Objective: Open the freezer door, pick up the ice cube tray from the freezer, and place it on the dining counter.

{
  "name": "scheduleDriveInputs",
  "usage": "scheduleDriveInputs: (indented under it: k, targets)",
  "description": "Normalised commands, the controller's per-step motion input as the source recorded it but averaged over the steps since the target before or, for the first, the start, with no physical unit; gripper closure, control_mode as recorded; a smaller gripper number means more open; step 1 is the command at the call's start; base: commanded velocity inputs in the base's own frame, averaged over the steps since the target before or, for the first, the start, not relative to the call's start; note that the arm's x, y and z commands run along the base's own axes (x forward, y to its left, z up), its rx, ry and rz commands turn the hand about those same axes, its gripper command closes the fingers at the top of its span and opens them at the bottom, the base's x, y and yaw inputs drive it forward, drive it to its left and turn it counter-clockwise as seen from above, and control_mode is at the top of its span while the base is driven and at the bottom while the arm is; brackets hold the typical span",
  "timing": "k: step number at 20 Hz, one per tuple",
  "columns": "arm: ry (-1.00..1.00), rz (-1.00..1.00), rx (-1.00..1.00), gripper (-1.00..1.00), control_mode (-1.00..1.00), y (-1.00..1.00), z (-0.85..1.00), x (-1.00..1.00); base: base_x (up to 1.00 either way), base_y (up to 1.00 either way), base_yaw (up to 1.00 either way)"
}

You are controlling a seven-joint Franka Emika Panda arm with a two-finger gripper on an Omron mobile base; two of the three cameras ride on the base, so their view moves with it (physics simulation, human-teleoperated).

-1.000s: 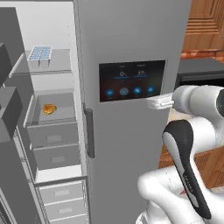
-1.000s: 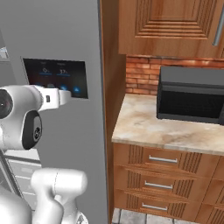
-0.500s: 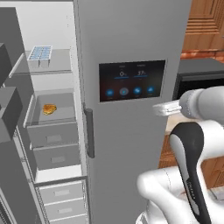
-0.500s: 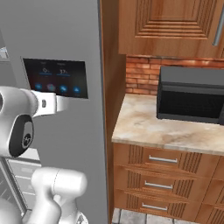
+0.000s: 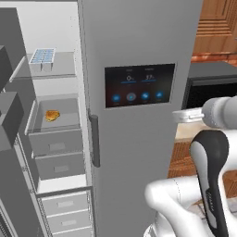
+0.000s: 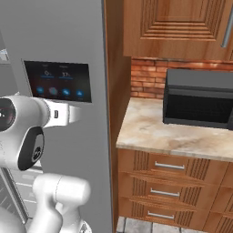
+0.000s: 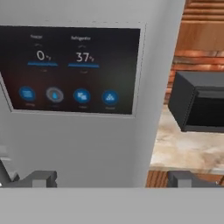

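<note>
Left base view, read from its left edge: the freezer door (image 5: 11, 152) stands swung wide open, its inner bins facing the camera. Just right of it the freezer (image 5: 58, 134) shows its white inside, and the ice cube tray (image 5: 42, 56) lies flat on the top grey shelf (image 5: 65, 69), a small white rectangle with two rows of pale blue cubes, nothing touching it. Below it a grey bin (image 5: 53, 122) holds a small orange item (image 5: 52, 115), with drawers (image 5: 62, 213) under that.

Further right comes the closed door with the dark touchscreen panel (image 5: 140, 85), then the black microwave (image 5: 213, 90) on the short beige desk (image 6: 182, 136).

Over the last second the arm's upper link has swung rightward across the touchscreen door while the fridge and cabinets kept their places, so the base has not driven. The hand now sits well to the right of the open compartment.

Hand view has the pincer (image 7: 111, 178) looking at the touchscreen door's right edge, its two fingertips (image 7: 41, 178) set far apart and holding nothing.

My judgement: door-opening is done; the arm is repositioning, and it must come back left and up to reach the tray.
</note>
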Motion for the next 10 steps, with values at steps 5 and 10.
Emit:
scheduleDriveInputs:
  k: [5,10]
  targets:
    - [0.01,-0.03,0.0,-1.0,1.0,0.0,0.0,0.0,-0.12,0.07,0.0]
    - [0.0,0.0,0.0,-1.0,1.0,0.0,0.0,0.0,-0.28,0.93,0.0]
